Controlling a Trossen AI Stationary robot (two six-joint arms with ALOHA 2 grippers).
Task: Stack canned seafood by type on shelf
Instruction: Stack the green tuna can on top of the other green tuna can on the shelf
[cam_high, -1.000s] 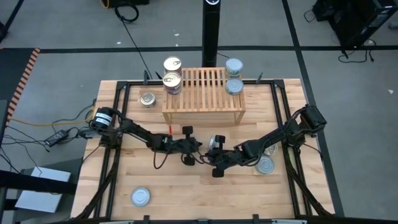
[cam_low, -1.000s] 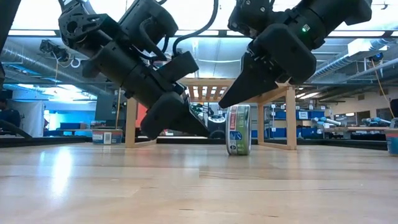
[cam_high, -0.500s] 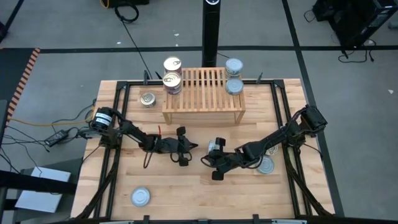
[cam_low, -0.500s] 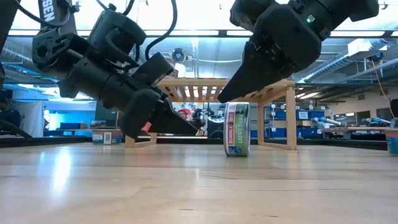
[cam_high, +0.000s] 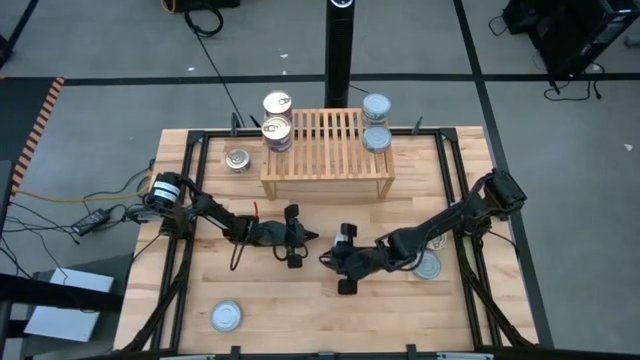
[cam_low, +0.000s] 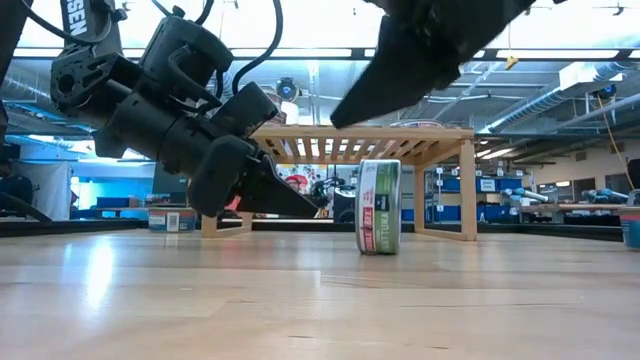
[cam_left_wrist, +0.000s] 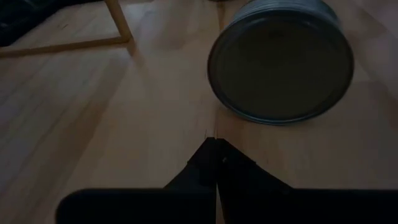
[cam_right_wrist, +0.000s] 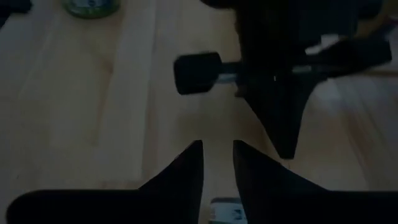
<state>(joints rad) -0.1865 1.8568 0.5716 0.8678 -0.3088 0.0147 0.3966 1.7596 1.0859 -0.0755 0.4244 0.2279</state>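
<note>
Standing on its edge, one tin (cam_low: 379, 206) sits in front of the shelf (cam_high: 326, 150) — left gripper (cam_high: 312, 236) pinched together beside it, right gripper (cam_high: 327, 258) slightly apart just above.

A green-labelled tin (cam_low: 379, 206) stands on edge before the shelf (cam_high: 326, 152); stacked gold-lidded tins (cam_high: 276, 130) and blue-lidded tins (cam_high: 376, 136) sit on its ends.

In the low view the right end effector (cam_low: 345, 108) is cut off by the top edge.
</note>
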